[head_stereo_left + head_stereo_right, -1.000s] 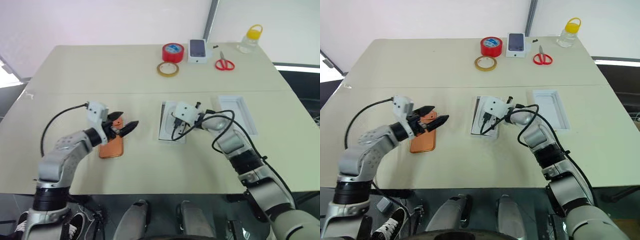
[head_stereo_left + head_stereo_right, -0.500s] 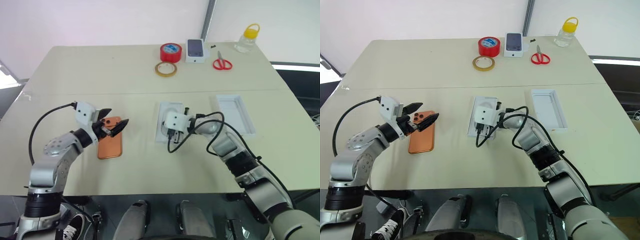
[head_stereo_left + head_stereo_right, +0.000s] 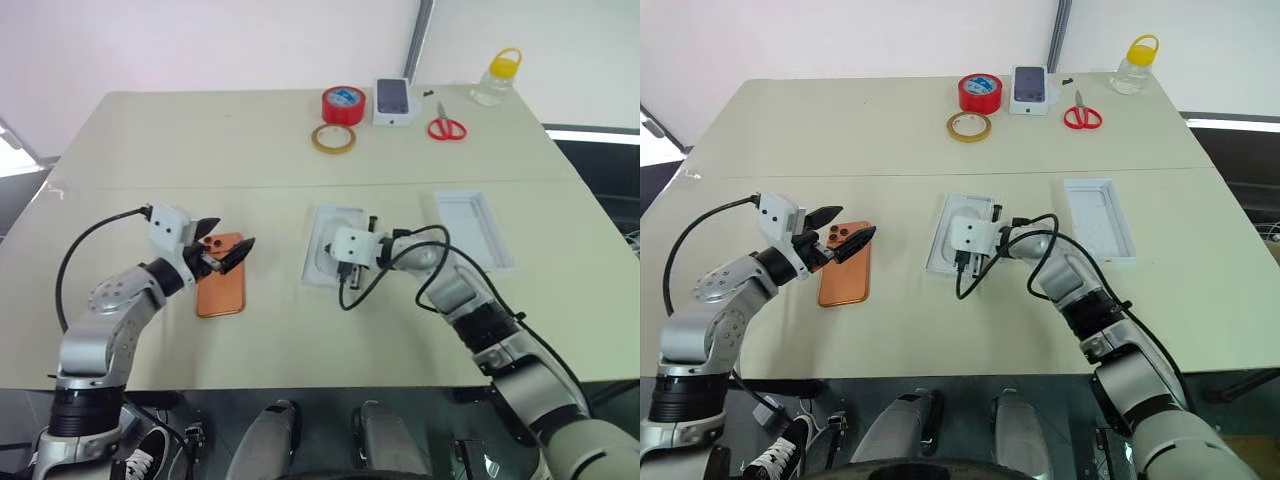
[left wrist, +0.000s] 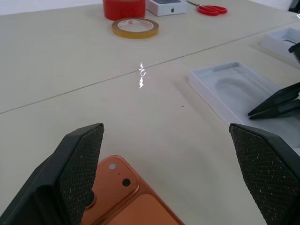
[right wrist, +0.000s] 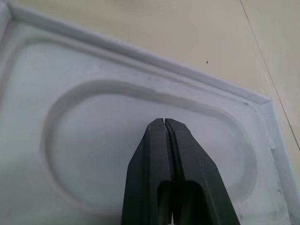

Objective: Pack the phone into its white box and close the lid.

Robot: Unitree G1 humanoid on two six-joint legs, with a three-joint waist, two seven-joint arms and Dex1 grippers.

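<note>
Both tools matter: I keep the pinched-shut right tool [image 5: 165, 123] pressing the insert [image 3: 322, 262] aside, left tool [image 3: 226, 252] wide above the phone [image 3: 221, 290].

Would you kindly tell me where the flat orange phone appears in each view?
Left eye view: flat orange phone, lower left, beside the left hand.
Right eye view, lower left.
Left wrist view, bottom edge, between the fingers.
Right wrist view: not in it.
Shared landmark: yellow tape ring.

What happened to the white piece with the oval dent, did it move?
Yes. The white insert slid left toward the still phone, with the shut right end effector over its recess.
</note>
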